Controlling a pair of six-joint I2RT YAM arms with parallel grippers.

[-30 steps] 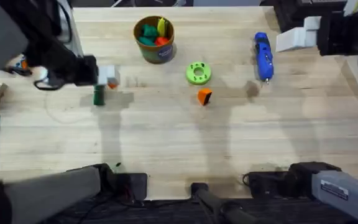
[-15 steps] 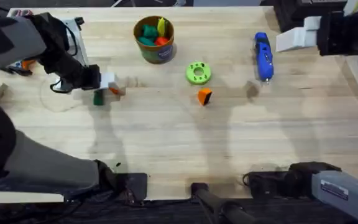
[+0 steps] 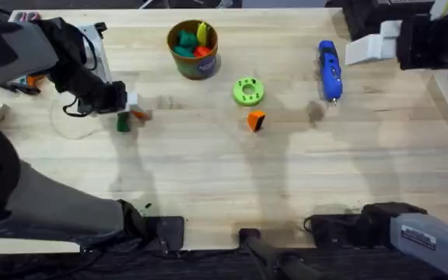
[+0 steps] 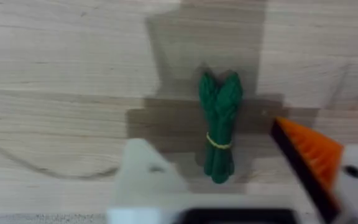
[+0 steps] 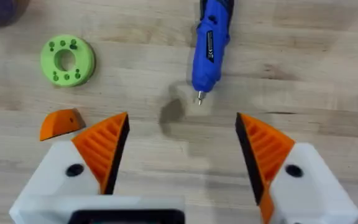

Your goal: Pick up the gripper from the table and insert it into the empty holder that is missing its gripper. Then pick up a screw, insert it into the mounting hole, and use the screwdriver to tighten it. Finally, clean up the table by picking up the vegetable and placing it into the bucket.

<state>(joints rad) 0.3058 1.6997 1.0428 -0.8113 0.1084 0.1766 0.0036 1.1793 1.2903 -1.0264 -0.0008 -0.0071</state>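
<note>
The dark green vegetable [image 3: 123, 122] lies on the table at the left; in the left wrist view the vegetable [image 4: 219, 124] sits between my left gripper's [image 4: 207, 137] open fingers. One finger is the plain white holder [image 4: 145, 177], the other has an orange pad. My left gripper [image 3: 134, 109] hovers just over the vegetable. The orange gripper wedge [image 3: 256, 120] [image 5: 61, 123] lies mid-table. The blue screwdriver [image 3: 330, 70] [image 5: 211, 43] lies at the back right. The bucket [image 3: 194, 66] stands at the back centre. My right gripper [image 3: 368, 50] [image 5: 182, 118] is open and empty beside the screwdriver.
A lime green disc [image 3: 248, 91] [image 5: 67, 60] lies between the bucket and the screwdriver. Teal, orange and yellow toy pieces fill the bucket. A faint curved mark [image 3: 72, 128] lies on the table by the left arm.
My left gripper has shifted slightly nearer and lower, onto the vegetable. The right arm, wedge, disc and screwdriver have not moved.
</note>
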